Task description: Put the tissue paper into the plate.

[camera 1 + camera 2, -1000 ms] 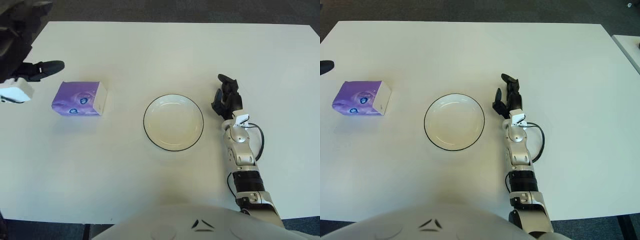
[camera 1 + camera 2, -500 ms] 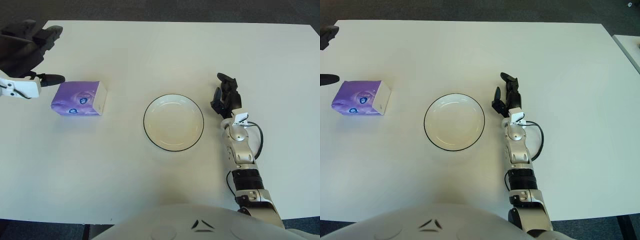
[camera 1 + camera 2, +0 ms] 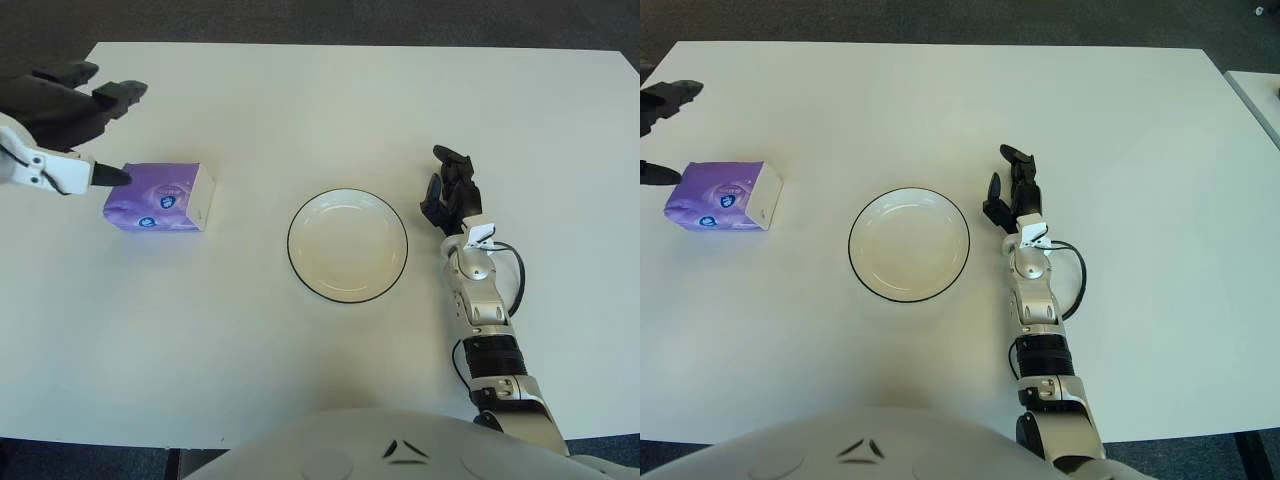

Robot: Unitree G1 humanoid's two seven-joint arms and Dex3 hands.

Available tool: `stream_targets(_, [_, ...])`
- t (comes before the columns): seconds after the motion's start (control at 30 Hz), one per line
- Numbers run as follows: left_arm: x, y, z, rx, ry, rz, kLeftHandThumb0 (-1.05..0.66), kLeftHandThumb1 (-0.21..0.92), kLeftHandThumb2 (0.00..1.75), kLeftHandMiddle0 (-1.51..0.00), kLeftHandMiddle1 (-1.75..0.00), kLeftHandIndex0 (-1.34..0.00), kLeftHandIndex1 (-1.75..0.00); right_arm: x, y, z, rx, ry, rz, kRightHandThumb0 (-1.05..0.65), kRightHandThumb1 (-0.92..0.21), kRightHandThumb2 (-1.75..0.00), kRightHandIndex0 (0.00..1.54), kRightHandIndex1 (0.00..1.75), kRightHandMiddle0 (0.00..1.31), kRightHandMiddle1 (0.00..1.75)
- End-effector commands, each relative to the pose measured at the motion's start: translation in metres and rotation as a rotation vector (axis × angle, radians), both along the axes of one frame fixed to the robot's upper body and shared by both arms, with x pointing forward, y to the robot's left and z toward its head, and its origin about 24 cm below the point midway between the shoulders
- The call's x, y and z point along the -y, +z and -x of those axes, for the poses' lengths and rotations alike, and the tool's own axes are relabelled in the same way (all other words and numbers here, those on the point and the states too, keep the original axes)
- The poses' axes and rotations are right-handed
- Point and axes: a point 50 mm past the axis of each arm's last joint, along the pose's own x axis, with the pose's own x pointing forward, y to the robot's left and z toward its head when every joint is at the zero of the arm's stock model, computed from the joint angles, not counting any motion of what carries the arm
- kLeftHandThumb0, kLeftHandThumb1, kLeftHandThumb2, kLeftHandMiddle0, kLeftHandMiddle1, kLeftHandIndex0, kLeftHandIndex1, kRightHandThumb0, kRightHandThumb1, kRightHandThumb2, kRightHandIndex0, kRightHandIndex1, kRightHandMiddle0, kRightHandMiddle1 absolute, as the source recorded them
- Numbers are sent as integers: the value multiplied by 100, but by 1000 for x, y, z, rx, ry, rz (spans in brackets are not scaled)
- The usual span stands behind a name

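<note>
One tissue pack [image 3: 159,197], one plate [image 3: 347,245], two hands, neither holding anything.

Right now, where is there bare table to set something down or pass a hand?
Free: the far strip beyond the plate, the near strip in front of it, and the gap between tissue pack and plate. Crowded: the left hand at the pack, the right hand beside the plate's right rim.

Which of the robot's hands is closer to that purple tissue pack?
Left. The left hand is spread open at the tissue pack's left end, one fingertip still above it. The right hand shows beyond the plate, on its right side.
</note>
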Motion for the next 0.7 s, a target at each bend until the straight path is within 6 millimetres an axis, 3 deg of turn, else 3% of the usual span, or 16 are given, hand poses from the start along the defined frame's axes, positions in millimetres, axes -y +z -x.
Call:
stream_targets(0.0, [2, 0, -2, -93, -21, -40, -105, 92, 43, 0, 0, -1, -4, -1, -65, 27, -325, 0, -21, -66, -92, -90, 30, 20, 0, 78])
stream_targets(0.67, [13, -10, -5, -308, -72, -44, -105, 92, 20, 0, 0, 0, 0, -2, -65, 28, -321, -3, -28, -64, -92, -91, 30, 22, 0, 80])
